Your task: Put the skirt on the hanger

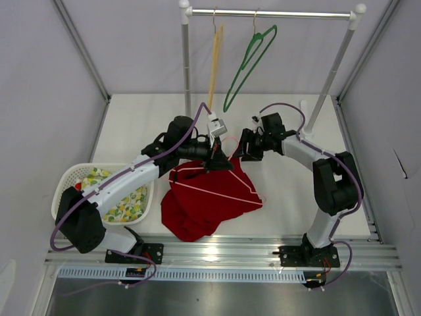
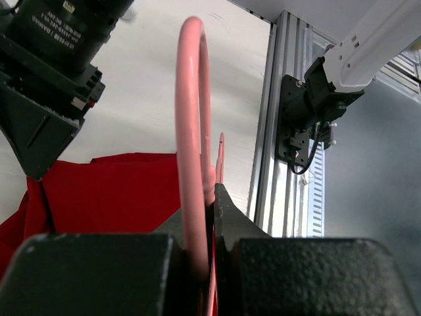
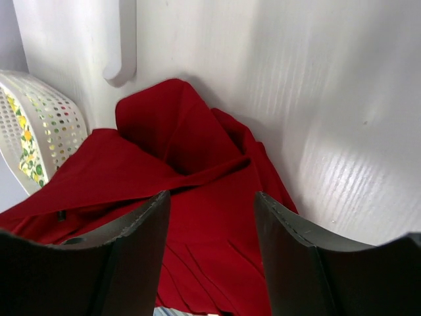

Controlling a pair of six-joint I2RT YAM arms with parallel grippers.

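While the left end effector [image 2: 210, 197] pinches the hanger [image 2: 191, 125] at the skirt's [image 1: 204, 209] far edge, the right end effector [image 3: 212, 201] hangs half-open over the skirt, empty.

The skirt [image 1: 204, 207] is lying on the tabletop [image 1: 296, 197] in the lower middle of the frame, and the hanger [image 1: 210, 189] is held up over it. The basket [image 1: 66, 176] is sitting just left of the skirt, with a cloth [image 1: 128, 205] lying in it. The left hand [image 1: 214, 158] is sitting at the hanger's hook, and the right hand [image 1: 240, 148] is hanging just right of it. Behind them, at the top of the frame, two other hangers [image 1: 214, 66] are hanging on a rail [image 1: 296, 14].
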